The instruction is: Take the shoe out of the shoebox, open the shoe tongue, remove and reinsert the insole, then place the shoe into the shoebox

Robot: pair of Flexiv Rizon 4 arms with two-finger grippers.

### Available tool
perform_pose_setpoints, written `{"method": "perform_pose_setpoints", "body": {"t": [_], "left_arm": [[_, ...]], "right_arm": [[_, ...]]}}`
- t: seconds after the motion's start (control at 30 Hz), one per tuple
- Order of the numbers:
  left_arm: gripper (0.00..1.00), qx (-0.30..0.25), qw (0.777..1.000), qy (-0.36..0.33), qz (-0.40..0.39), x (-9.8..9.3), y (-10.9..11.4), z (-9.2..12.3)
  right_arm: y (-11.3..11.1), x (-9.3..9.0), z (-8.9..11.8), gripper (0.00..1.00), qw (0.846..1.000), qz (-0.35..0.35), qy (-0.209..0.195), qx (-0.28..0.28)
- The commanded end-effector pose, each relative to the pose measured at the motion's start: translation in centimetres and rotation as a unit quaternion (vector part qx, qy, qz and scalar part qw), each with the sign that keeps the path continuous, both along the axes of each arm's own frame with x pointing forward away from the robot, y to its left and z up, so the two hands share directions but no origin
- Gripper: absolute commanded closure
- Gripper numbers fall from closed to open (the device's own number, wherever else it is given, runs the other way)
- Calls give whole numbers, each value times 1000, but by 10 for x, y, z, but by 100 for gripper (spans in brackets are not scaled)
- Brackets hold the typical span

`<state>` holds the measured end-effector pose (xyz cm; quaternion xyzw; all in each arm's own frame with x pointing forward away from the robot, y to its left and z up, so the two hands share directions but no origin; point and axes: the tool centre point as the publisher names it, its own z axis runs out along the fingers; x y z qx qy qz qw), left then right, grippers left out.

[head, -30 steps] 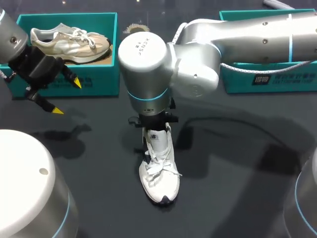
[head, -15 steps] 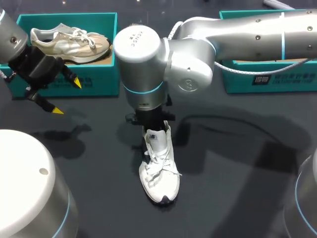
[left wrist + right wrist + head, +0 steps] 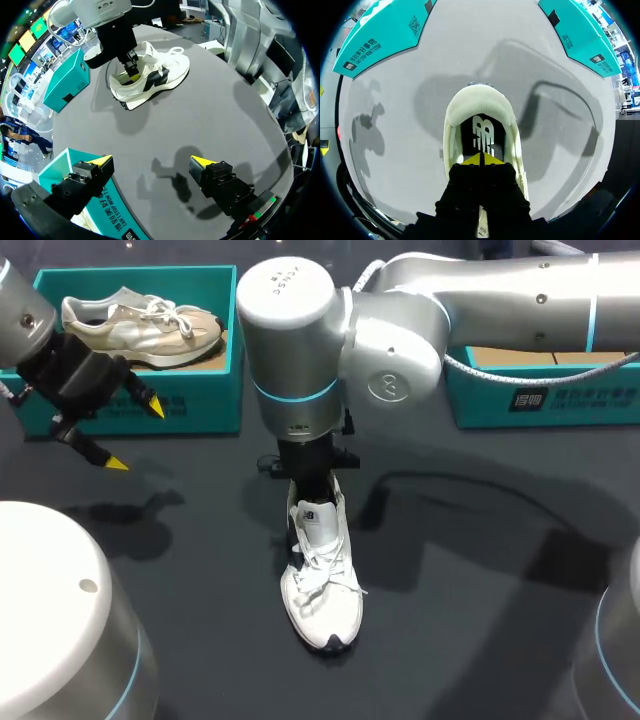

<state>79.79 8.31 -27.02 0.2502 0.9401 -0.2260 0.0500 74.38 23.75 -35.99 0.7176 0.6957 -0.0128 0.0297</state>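
Shoe (image 3: 322,580) looks light and soft; I'd pinch the tongue (image 3: 316,521).
My right gripper (image 3: 481,159): pinched closed in the shoe's mouth; left gripper (image 3: 151,160): wide, empty, well off.

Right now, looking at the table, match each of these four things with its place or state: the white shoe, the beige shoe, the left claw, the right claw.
Column one:
1 white shoe
2 beige shoe
3 left claw
4 right claw

Column two:
A inside the left shoebox
B tips together at the white shoe's opening
C on its sole on the dark table
D open, holding nothing, near the left shoebox

Pairs: 1-C, 2-A, 3-D, 4-B.
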Motion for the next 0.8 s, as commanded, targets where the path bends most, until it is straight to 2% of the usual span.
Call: {"method": "perform_pose_setpoints", "body": {"t": [0.03,0.13,0.4,0.47,0.8], "left_arm": [[0,1,1000,-1,0,-1,0,0],[0,1,1000,-1,0,-1,0,0],[0,1,1000,-1,0,-1,0,0],[0,1,1000,-1,0,-1,0,0],[0,1,1000,-1,0,-1,0,0]], "right_arm": [[6,-2,-2,100,1000,0,11,-5],[8,-8,-2,100,1000,-1,16,-6],[8,-20,3,91,1000,-9,24,-15],[7,-23,4,83,999,-10,26,-19],[5,-26,5,60,999,-18,29,-33]]}}
